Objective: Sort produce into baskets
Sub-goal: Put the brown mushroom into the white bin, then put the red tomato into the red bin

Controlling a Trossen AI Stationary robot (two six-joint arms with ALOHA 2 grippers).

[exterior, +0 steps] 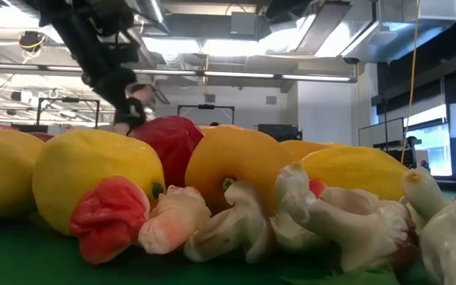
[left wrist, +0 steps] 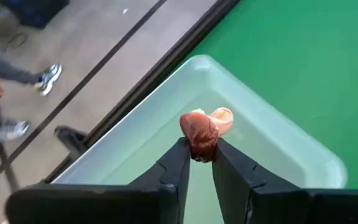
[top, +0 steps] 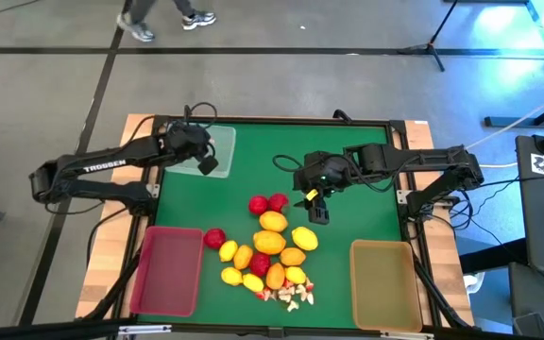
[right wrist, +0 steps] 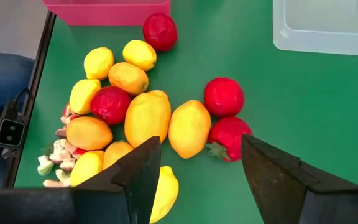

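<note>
Pinching a small red-and-white bit (left wrist: 199, 134) between near-shut fingers, left tool (left wrist: 197, 163) hangs over the clear basket (top: 217, 144) at the far-left corner of the green desk (top: 366, 189). Bit is at the fingertips, above the basket floor; it isn't touching the floor. Produce pile (top: 270, 247) sits mid-desk toward the near edge: strawberries (right wrist: 224, 96), yellow and orange lemons (right wrist: 146, 117), tiny white-red bits (top: 289, 296) at the near end. Pink basket (top: 167, 269) lies left of the pile, tan basket (top: 383, 283) right. Right tool (right wrist: 201, 165) is wide, holding nothing, above the pile's far side. A person's shoes (top: 142, 31) show on the floor beyond the desk.
</note>
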